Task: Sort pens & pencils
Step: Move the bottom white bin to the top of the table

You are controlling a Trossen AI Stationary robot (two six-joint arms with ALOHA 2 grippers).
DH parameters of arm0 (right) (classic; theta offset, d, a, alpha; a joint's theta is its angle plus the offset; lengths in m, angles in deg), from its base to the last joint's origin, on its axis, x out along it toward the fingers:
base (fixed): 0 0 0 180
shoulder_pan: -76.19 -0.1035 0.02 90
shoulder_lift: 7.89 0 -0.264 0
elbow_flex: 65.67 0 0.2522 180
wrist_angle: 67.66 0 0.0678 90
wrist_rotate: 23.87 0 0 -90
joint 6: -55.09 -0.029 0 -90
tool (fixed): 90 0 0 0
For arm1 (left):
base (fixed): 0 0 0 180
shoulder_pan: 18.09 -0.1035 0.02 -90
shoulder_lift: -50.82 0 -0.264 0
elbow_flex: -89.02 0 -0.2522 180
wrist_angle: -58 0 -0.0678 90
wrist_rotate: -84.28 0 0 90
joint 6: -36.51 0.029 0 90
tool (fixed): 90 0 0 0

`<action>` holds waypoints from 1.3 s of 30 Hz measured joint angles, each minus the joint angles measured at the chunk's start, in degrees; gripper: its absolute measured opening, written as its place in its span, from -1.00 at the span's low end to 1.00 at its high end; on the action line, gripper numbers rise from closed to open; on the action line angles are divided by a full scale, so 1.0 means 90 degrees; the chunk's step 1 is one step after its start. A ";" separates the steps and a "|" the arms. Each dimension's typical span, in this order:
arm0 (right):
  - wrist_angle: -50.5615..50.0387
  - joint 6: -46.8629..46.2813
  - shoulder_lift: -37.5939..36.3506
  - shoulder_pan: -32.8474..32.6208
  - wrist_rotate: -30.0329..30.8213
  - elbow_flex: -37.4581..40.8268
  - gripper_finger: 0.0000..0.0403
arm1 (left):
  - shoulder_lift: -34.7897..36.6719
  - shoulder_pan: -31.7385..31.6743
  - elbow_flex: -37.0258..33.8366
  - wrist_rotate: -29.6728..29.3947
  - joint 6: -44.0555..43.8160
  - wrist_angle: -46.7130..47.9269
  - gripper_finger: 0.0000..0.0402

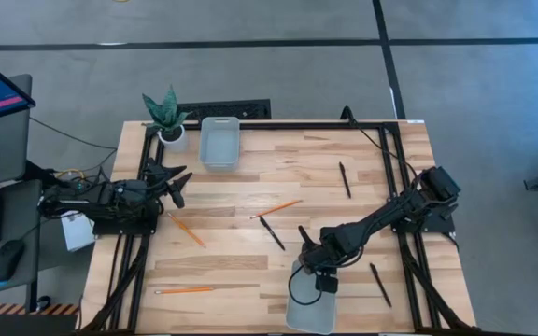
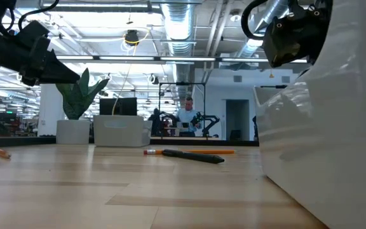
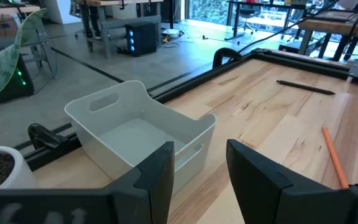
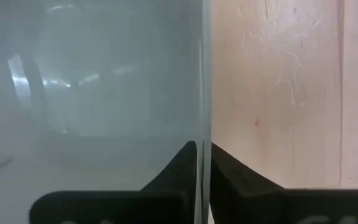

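the right claw (image 4: 204, 163) is down at the near, translucent white plastic bin (image 1: 308, 303), its two dark fingers closed thinly on the bin's upright wall, one finger inside and one outside; i judge it clenched on the rim, no pen or pencil between the fingers. in the high view that right claw (image 1: 318, 277) sits over the bin's top edge near the table's front

outward from it, the three thin black pens lie loose on the pale wooden table (image 1: 250, 177): one pen (image 1: 379, 284) just right of the near bin, one (image 1: 271, 232) at mid-table, one (image 1: 344, 179) farther back on the right. the three slender orange pencils are scattered too: one (image 1: 276, 209) near the middle pen, one (image 1: 186, 229) towards the left, one (image 1: 184, 290) by the front left. the inside of the near bin cannot be read clearly; the far white plastic bin (image 3: 138, 134) beside a small potted plant (image 1: 167, 114) shows nothing in it

the left claw (image 3: 197, 171) hovers by the far bin, fingers apart, released and empty

risks, as i judge them: with the wall pinched, any sideways pull could drag or tip the light bin, and it could sweep the nearby pen off the table's edge; the sorting looks barely begun
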 joint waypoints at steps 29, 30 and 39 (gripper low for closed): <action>0.0000 0.0000 0.0000 0.0000 0.0022 0.0000 -0.78 | 0.0000 0.0000 0.0000 -0.0012 0.0002 0.0000 -0.32; 0.0000 0.0000 0.0000 0.0000 0.0032 0.0000 -0.77 | 0.0000 0.0000 0.0000 -0.0012 0.0002 0.0002 -0.32; 0.0000 0.0001 0.0000 0.0000 0.0126 0.0000 -0.89 | 0.0000 0.0000 0.0000 -0.0012 0.0002 0.0000 -0.32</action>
